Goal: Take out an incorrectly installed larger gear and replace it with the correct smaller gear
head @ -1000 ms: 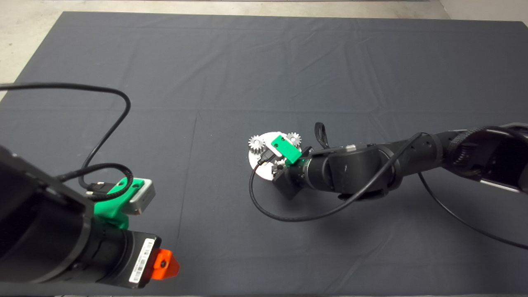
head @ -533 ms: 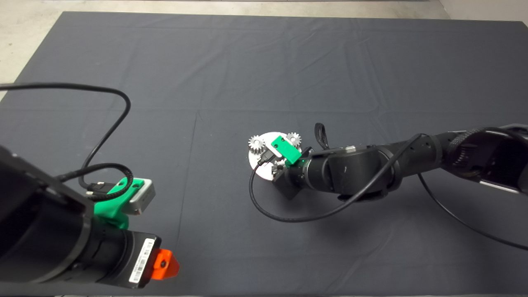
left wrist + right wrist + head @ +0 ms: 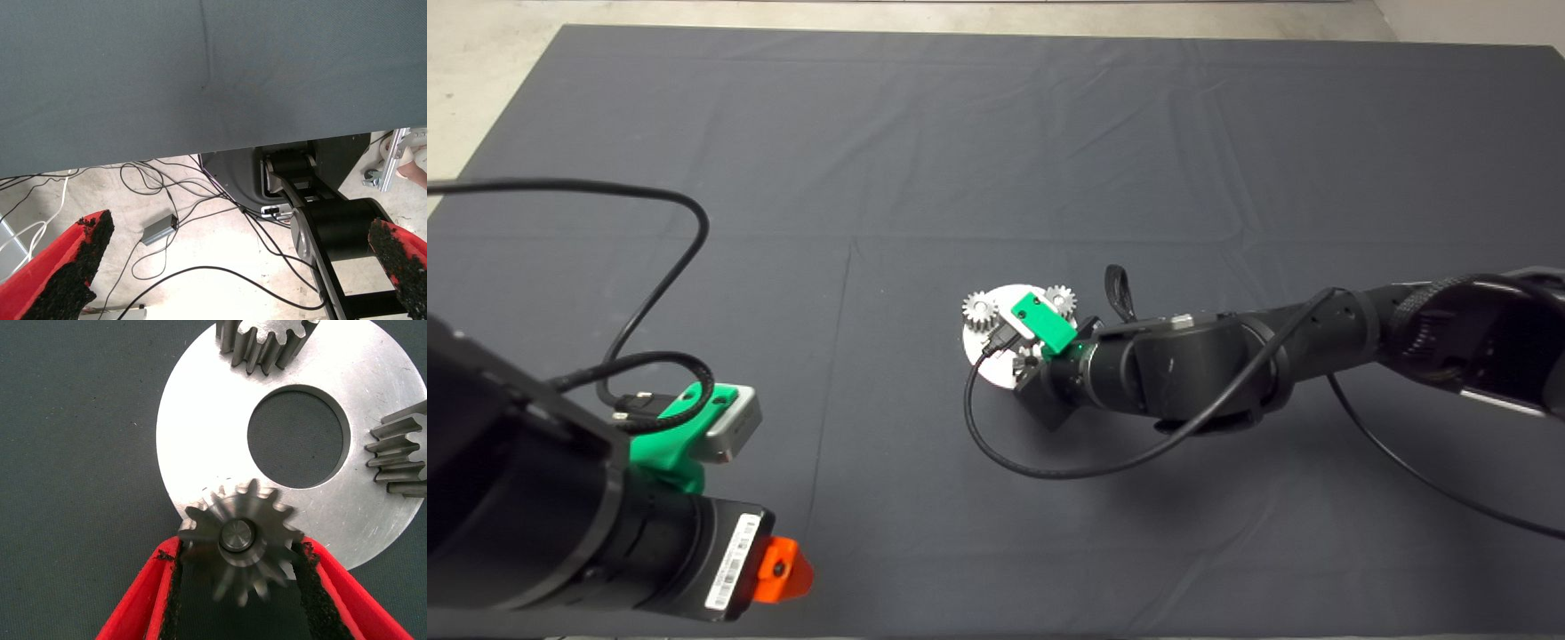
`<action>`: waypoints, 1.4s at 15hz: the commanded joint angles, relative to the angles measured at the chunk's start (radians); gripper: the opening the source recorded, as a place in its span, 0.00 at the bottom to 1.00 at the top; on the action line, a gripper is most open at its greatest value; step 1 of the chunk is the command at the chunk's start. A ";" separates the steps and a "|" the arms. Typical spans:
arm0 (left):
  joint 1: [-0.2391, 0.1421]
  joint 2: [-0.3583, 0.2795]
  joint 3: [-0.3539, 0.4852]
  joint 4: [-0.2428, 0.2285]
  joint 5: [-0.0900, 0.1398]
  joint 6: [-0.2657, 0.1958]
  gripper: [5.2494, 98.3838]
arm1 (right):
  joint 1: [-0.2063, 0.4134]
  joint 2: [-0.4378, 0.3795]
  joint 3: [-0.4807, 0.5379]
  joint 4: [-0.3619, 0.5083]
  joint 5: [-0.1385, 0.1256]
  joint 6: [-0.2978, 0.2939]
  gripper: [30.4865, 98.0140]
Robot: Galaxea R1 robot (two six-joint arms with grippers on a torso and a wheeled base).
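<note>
On the silver disc (image 3: pixel 200 433) near the middle of the dark mat (image 3: pixel 960 133), the right gripper (image 3: pixel 237 587) pinches a dark gear (image 3: pixel 237 543) between its two red fingers (image 3: pixel 143 600), the black pads pressed against opposite sides of the teeth. This gear is seated on a shiny pin (image 3: pixel 237 536) at the disc's edge; its flared teeth suggest it is the larger gear, though its blurred outline leaves that a judgement. Two pale silver gears (image 3: pixel 267 343) stand on pins elsewhere around the disc's rim, apart from the gripped gear and not meshing with it. The main risk is a tilted pull: if the gear is drawn off at an angle, its bore may bind on the pin and lift or drag the whole disc, which appears to rest loose on the mat. The pads bear on tooth tips only, so the gear may also slip or rotate out of the grasp. The disc's large centre hole (image 3: pixel 298 435) holds nothing; the mat shows through it. The smaller gear may be one of the other two on the rim. The left gripper (image 3: pixel 233 267) hangs at the mat's near left edge, fingers spread wide and holding nothing, with floor cables (image 3: pixel 173 200) beyond.
</note>
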 commanded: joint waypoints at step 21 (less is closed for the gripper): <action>-0.001 0.043 0.016 -0.024 -0.002 0.155 1.00 | 0.493 -0.520 0.543 0.968 -0.043 0.467 0.56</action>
